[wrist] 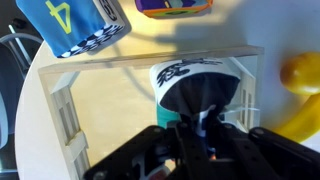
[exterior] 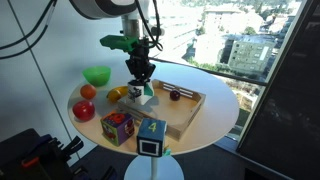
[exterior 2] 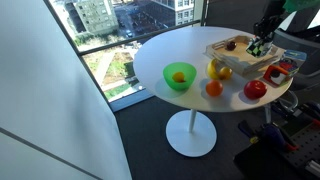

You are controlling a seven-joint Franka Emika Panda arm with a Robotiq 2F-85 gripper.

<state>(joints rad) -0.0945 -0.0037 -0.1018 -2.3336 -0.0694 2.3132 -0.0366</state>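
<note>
As I run the arm remotely, gripper (exterior: 141, 84): points straight down over one tray corner, with its fingers closed on the white block. They clamp it.
white block (wrist: 193, 82): black pattern with a teal part, held above the wooden tray (exterior: 190, 118), close to a tray wall.
dark fruit (exterior: 174, 96): inside the tray, well apart from the block.
number-4 cube (wrist: 75, 30): outside the tray, just beside its wall.
yellow fruit (wrist: 300, 85): outside the tray, near the block's corner.
doing it well: my call is to lower the block into the tray, clear of the tray wall, go slow and vertical, and then let go.
</note>
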